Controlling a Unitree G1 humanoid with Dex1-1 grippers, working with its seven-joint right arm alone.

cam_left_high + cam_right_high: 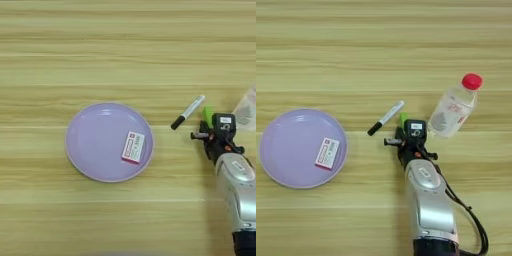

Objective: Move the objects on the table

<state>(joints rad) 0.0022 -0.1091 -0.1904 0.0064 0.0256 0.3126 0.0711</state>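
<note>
Top-down view of a light yellowish wooden table (381, 45) w/ horizontal grain stripes filling the whole picture.

Toward the table's left edge, about mid-depth, sits a round lavender plate (95, 150). A small red-and-white flat box (133, 147) lies flat inside it, on the plate's right portion, long side running roughly near-to-far.

Right of the plate, apart from it, a white marker with a black cap (386, 118) lies on the bare wood at a diagonal: cap end points near-left, white end far-right.

Just beside the marker's right end is the right gripper's green finger (403, 119). Only its far tip shows; the rest is hidden under the robot's tool.

Further right, toward the table's right edge, a clear plastic bottle with a red cap (453, 107) lies on its side, tilted, cap pointing far-right. Its base end is near the tool but whether they touch can't be told.

The robot's right arm, a silver forearm (428, 200), comes up from the near edge, w/ black cables along its right side. Its black two-fingered gripper (406, 131) ends in the green finger. Fingers are mostly hidden under the wrist body, shut, but can't tell whether they hold anything thin.
</note>
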